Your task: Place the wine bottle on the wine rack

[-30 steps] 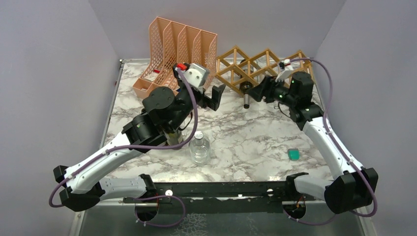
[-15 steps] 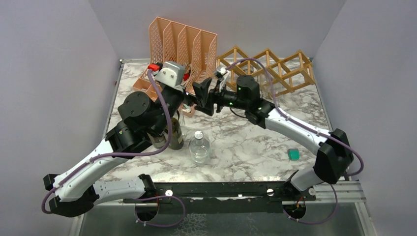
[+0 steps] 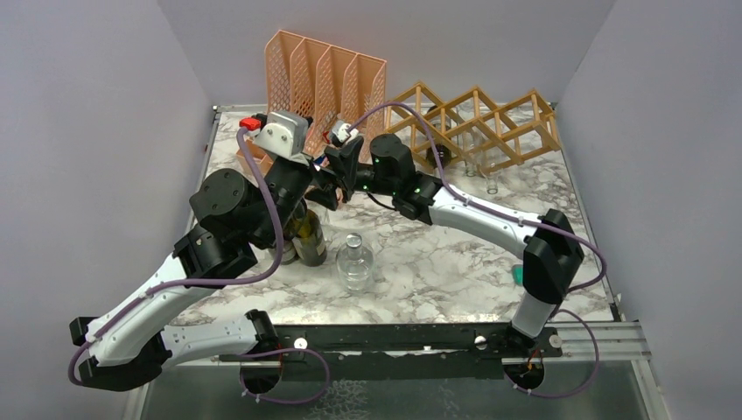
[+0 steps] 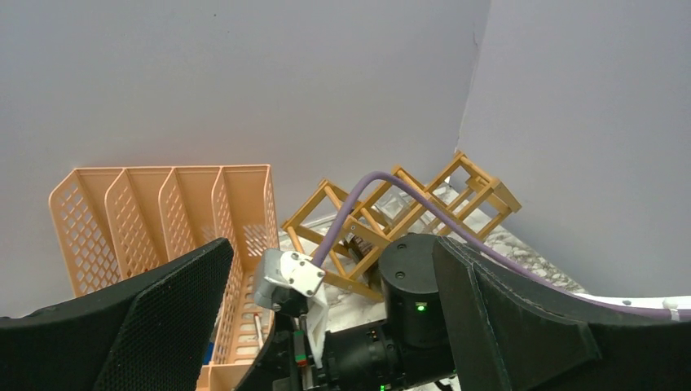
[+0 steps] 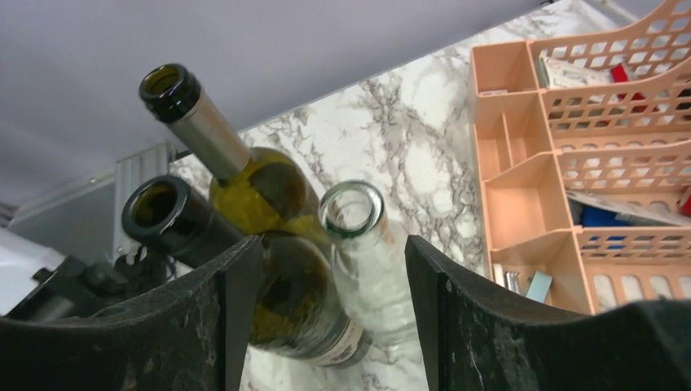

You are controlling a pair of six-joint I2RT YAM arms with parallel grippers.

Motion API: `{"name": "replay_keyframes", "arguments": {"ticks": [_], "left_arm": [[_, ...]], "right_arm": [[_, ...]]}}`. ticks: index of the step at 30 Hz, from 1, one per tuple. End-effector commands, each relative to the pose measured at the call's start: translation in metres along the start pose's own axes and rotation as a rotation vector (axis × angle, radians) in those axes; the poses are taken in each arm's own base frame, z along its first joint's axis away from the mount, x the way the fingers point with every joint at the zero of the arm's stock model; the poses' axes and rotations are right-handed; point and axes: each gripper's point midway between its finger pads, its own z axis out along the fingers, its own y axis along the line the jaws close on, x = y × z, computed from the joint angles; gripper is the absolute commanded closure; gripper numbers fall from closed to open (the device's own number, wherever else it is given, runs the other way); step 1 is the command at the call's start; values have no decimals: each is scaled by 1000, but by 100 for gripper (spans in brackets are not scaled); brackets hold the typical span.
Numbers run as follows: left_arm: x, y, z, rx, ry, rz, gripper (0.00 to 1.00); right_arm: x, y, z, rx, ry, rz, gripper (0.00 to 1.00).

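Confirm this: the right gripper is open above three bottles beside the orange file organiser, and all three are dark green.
Wrong on one count: only two are dark green. The right wrist view shows the third bottle is clear glass, next to the foil-necked dark bottle and the other dark bottle. Otherwise right: the right gripper is open above them, with the orange file organiser beside.

From above, the left arm covers the wine bottle beside it except for its lower body, and the small pale items at the wine rack are too small to tell. In the right wrist view, the bases of the front dark bottle and the clear bottle show between the fingers of the right pincer.
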Motion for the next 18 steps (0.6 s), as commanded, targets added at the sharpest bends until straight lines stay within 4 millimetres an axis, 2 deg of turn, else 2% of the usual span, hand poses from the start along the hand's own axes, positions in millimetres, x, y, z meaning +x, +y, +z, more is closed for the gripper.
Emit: {"name": "replay_keyframes", "arguments": {"ticks": [1, 4, 12, 14, 18], "left_arm": [[-7, 7, -7, -23, -11, -19, 1], [-8, 8, -8, -21, -14, -25, 1], [-9, 8, -9, -18, -14, -27, 1], [-7, 7, -8, -18, -9, -24, 1], [-3, 6, -6, -20, 1, -17, 1]], "right_arm": [[-4, -11, 19, 77, 2, -65, 33], [-1, -21, 27, 132, 14, -77, 35], [11, -19, 41, 140, 39, -124, 44], [13, -18, 41, 140, 36, -133, 50], [1, -15, 35, 156, -7, -183, 69]]}}
